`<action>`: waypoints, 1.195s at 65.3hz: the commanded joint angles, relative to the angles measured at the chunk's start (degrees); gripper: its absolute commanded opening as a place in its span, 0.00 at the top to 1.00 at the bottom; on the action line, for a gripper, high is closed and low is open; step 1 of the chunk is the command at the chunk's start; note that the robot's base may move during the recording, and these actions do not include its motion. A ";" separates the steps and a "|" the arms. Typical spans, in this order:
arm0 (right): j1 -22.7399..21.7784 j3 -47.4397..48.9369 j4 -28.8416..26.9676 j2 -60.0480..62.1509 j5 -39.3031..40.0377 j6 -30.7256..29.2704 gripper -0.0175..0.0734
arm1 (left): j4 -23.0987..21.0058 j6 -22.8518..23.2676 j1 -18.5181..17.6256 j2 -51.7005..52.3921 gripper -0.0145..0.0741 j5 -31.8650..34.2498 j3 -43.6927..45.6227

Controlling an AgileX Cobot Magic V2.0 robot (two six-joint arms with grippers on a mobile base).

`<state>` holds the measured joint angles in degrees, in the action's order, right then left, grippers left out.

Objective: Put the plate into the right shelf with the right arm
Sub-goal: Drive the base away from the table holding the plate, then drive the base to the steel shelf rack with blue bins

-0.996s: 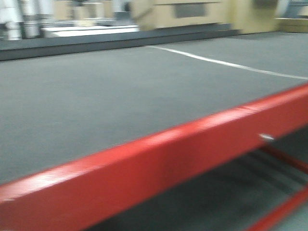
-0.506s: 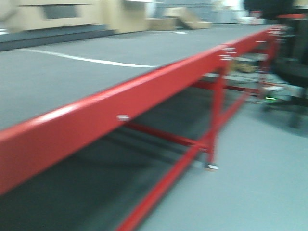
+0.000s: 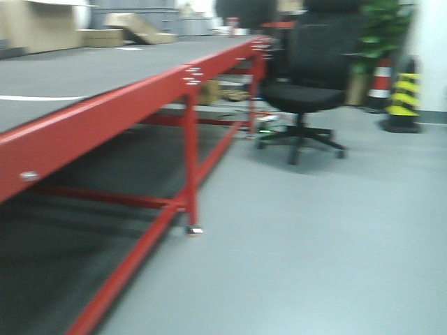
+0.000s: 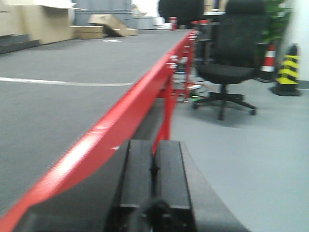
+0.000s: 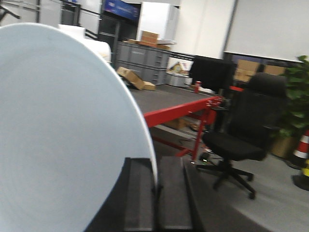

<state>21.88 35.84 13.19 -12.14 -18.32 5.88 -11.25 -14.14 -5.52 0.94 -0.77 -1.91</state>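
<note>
Right hand (image 5: 157, 187) clamped on the rim of the white plate (image 5: 63, 135), plate upright on edge above the floor beside the red-framed table (image 3: 105, 115), left hand (image 4: 153, 166) pressed together over the table's edge, black office chair (image 3: 307, 84) by the table's far end, any lettering too blurred to read

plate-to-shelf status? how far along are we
Done: the plate is picked up, with the right claw shut on its rim. In hand: looks like transport; the front view is blurred and shows the red table and a chair. Left: no shelf in any view, so reaching it and placing the plate remain. Left claw is shut, empty.
</note>
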 commanded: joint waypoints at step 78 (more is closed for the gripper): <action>-0.32 1.57 0.87 -0.65 5.47 -0.34 0.75 | -0.12 0.14 -0.20 0.66 0.89 5.00 -0.44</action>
<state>21.88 35.84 13.19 -11.87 -18.32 5.85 -11.25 -14.14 -5.52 0.94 -0.77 -1.91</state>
